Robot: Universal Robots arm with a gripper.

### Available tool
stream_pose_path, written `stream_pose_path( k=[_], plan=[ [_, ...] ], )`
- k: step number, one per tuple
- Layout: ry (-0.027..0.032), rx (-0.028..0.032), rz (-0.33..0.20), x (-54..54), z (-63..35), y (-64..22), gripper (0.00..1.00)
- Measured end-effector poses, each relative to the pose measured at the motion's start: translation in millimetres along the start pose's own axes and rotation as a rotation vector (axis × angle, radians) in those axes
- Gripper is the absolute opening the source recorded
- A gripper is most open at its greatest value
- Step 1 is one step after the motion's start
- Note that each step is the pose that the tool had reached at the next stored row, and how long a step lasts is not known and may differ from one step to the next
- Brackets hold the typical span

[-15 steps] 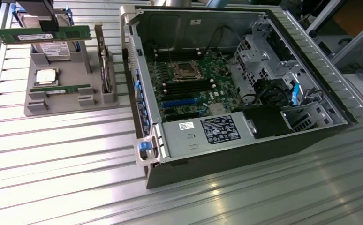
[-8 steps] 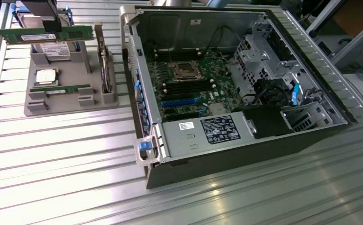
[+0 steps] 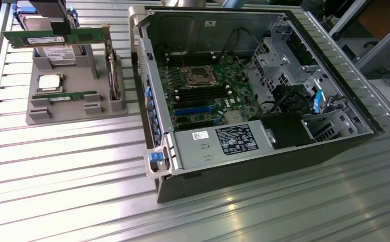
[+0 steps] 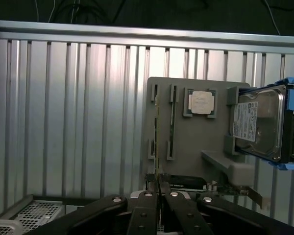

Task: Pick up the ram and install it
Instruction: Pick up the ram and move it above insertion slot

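A long green ram stick (image 3: 54,39) with a white label hangs level above the grey holder tray (image 3: 74,113) at the exterior view's upper left. My gripper (image 3: 60,29) is shut on its top edge. In the wrist view the fingers (image 4: 146,196) meet on the stick's thin edge (image 4: 157,147), with the gripper (image 4: 158,185) above the tray (image 4: 210,137). A second, alike ram stick (image 3: 64,96) (image 4: 172,129) still stands in its tray slot. The open computer case (image 3: 329,151) lies to the exterior view's right, its motherboard showing black memory slots (image 3: 202,94).
On the tray sit a square silver processor (image 3: 50,82) (image 4: 202,102), a hard drive with blue rails (image 4: 259,122) and a bracketed card (image 3: 114,75). The case holds a processor socket (image 3: 198,75), a power supply (image 3: 218,143) and a drive cage (image 3: 279,55). Everything rests on a ribbed aluminium table (image 3: 60,176).
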State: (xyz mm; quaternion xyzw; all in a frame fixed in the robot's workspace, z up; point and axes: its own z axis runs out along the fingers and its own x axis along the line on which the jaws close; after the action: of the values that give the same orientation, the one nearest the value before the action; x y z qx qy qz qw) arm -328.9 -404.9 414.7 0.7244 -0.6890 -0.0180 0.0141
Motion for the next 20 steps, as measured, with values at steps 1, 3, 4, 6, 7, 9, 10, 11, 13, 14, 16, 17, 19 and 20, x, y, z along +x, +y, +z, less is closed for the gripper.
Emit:
stream_pose_path(
  k=[1, 3, 4, 6, 7, 9, 10, 11, 13, 14, 16, 17, 19, 20],
  plan=[
    [0.0002, 0.0, 0.0, 0.1, 0.0, -1.1, 0.12],
    [0.0004, 0.0, 0.0, 0.2, -0.1, -2.6, 0.12],
    [0.0005, 0.0, 0.0, 0.2, -0.2, -3.8, 0.12],
    [0.0008, 0.0, 0.0, 0.4, -0.3, -6.6, 0.12],
    [0.0009, 0.0, 0.0, 0.4, -0.3, -7.8, 0.12],
    [0.0012, -0.0001, 0.0, 0.5, -0.4, -9.8, 0.12],
    [0.0012, 0.0, 0.0, 0.5, -0.5, -10.5, 0.12],
    [0.0013, 0.0, 0.0, 0.6, -0.5, -11.7, 0.12],
    [0.0015, -0.0001, 0.0, 0.7, -0.6, -13.1, 0.12],
    [0.0018, -0.0001, 0.0, 0.8, -0.7, -14.8, 0.12],
    [0.0021, -0.0001, 0.0, 0.9, -0.8, -17.4, 0.12],
    [0.0022, 0.0, 0.0, 0.9, -0.8, -18.5, 0.12],
    [0.0024, -0.0001, 0.0, 1.0, -0.9, -19.8, 0.12],
    [0.0025, -0.0002, 0.0, 1.0, -1.0, -20.5, 0.12]
  ],
)
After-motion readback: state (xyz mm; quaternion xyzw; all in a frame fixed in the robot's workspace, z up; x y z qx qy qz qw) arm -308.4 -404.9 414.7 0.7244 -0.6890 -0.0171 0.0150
